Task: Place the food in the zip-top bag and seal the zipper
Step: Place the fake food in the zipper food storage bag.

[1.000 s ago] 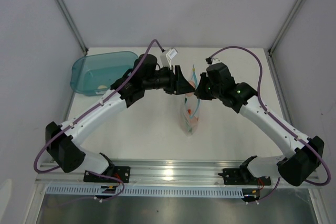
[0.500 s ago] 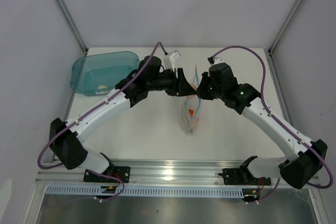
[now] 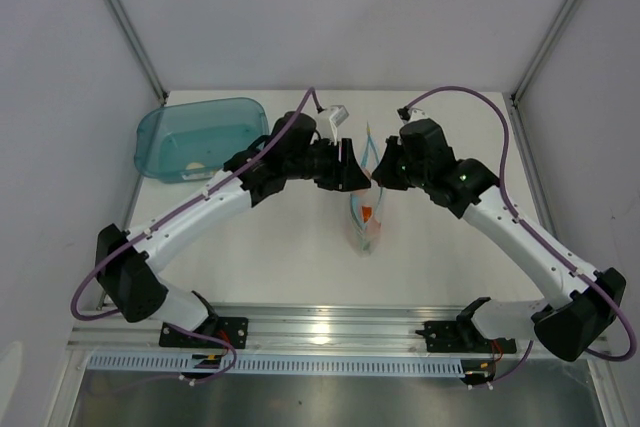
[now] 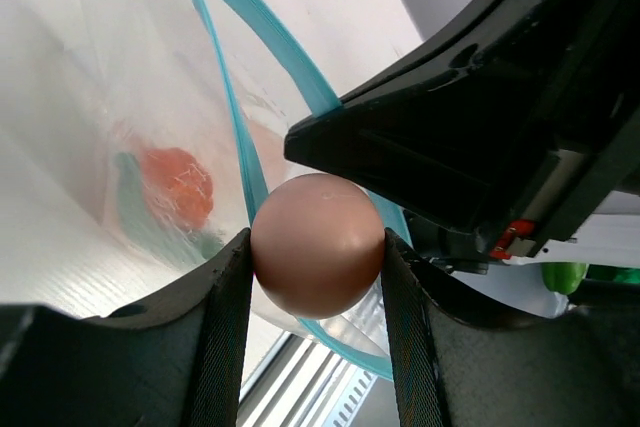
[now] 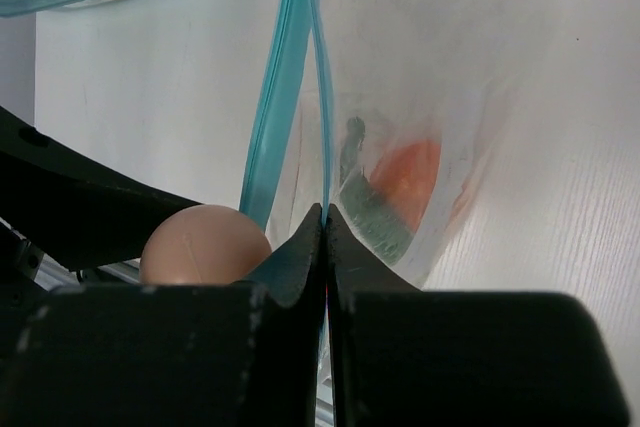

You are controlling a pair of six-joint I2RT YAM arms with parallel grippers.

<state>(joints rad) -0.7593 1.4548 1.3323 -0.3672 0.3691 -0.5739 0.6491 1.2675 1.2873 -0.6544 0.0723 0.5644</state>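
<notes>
While the zip-top bag [image 3: 366,219] is hanging above the table [image 3: 280,247], the right gripper [image 5: 325,217] is clenching one lip of its zipper [image 5: 285,77], and the left gripper [image 3: 351,170] is sitting nearer the mouth than a second ago. It is grasping the cream egg [image 4: 318,244] just beside the zipper; the orange fruit [image 5: 410,169] and, seemingly, the green vegetable [image 5: 370,209] are lying inside.

White table [image 3: 300,257], grey walls [image 3: 350,17] (aluminium posts [image 3: 125,22] framing them).
</notes>
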